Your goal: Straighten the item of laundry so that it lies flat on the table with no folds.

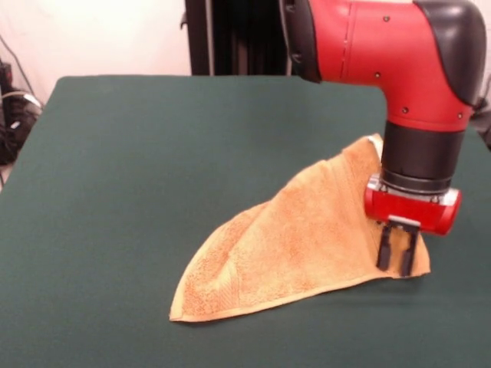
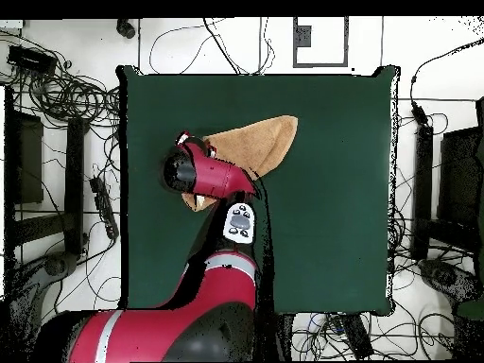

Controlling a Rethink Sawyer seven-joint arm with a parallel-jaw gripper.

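At the lower right of the front view, the hand (image 1: pixel 397 254), fingers apart, rests on a still-folded, triangular orange towel (image 1: pixel 284 245) on the green worktop (image 1: pixel 138 169); flattening remains.

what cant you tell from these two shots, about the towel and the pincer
- Overhead view: the arm covers the pincer and part of the towel.
- Front view: the pincer points down at the towel's near corner; whether it pinches cloth cannot be made out.
- Front view: the wrist hides part of the towel's right edge.
- Front view: only a bit of the white label shows.
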